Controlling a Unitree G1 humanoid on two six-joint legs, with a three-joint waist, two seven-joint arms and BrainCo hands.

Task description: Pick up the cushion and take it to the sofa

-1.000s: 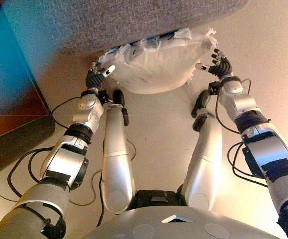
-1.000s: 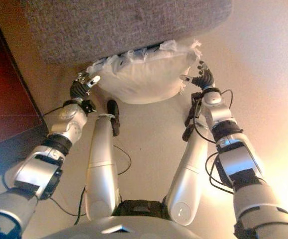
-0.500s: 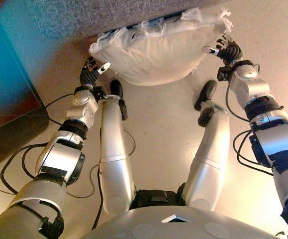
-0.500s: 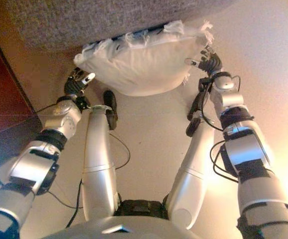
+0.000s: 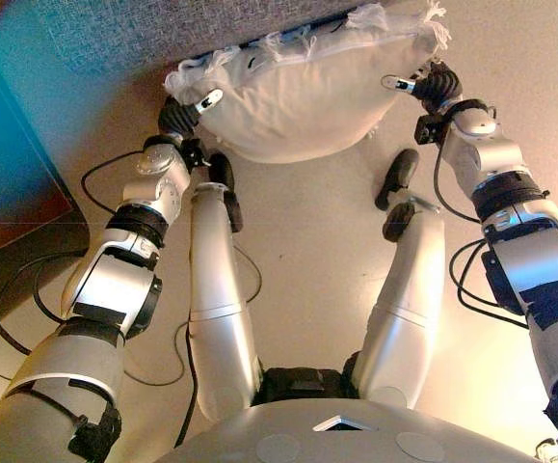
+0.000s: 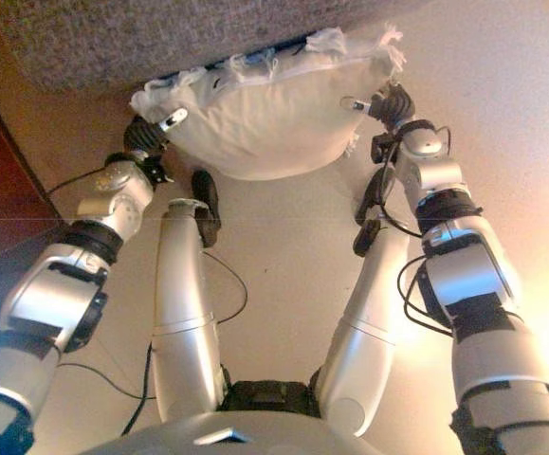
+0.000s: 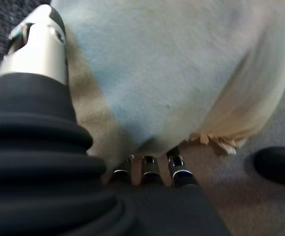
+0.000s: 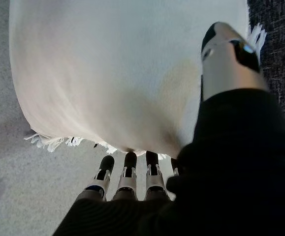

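A cream cushion (image 5: 298, 96) with fringed edges rests on the floor between my two hands, right against the grey sofa (image 5: 163, 29). My left hand (image 5: 177, 116) is at its left end and my right hand (image 5: 438, 87) at its right end. In the left wrist view the cushion (image 7: 181, 73) lies between the straight fingers (image 7: 179, 169) and the thumb (image 7: 36, 44). The right wrist view shows the same: cushion (image 8: 108, 73), fingers (image 8: 127, 172), thumb (image 8: 226, 59). Both hands are open and do not yet squeeze the cushion between them.
Beige carpet (image 5: 307, 241) lies under the cushion. A dark reddish-brown piece of furniture (image 5: 9, 193) stands at the left. The sofa's lower front edge runs along the top of the eye views.
Both hands have come down at the cushion, which is still on the carpet against the sofa's front. The view has shifted too.
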